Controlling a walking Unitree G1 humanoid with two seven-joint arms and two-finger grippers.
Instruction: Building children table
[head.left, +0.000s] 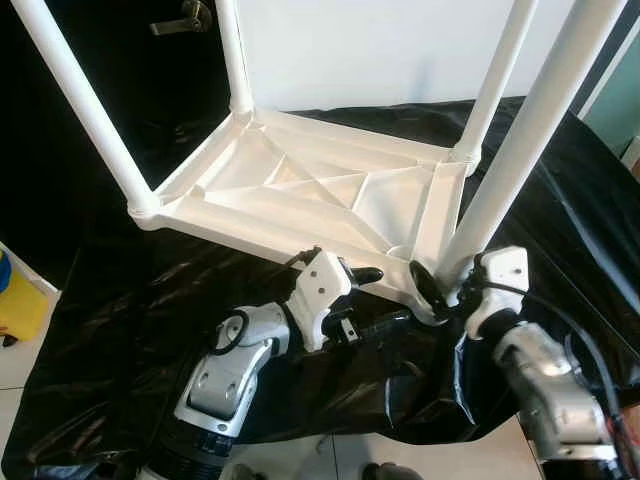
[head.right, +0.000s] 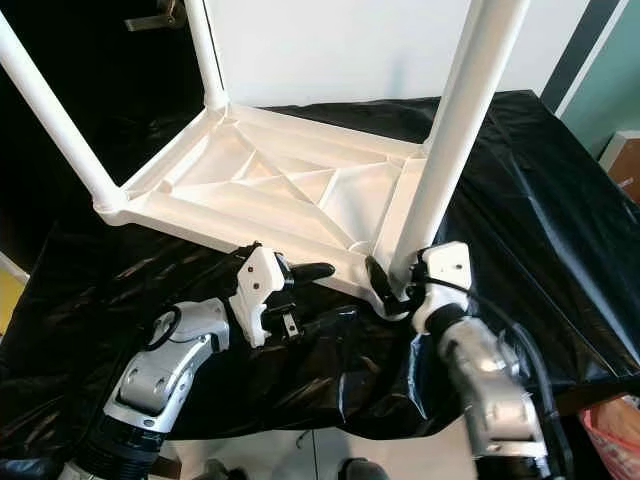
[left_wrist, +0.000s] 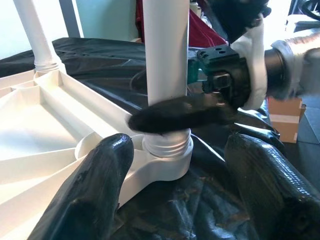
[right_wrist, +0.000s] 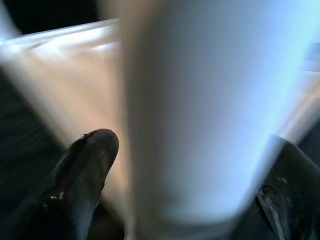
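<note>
An upturned white plastic children's table top (head.left: 300, 190), ribbed underside up, lies on a crinkled black plastic sheet (head.left: 130, 330), four white tubular legs rising from its corners. The right gripper (head.right: 385, 285) stands open around the base of the nearest white tubular leg (head.right: 450, 130) at the table top's near right corner socket. The left gripper (head.left: 375, 298), fingers spread and empty, hovers just beside that corner.

A crinkled black plastic sheet (head.left: 120, 330) covers the surface; a plain white wall (head.left: 380, 50) behind, pale tiled floor (head.left: 20, 370), possibly.
</note>
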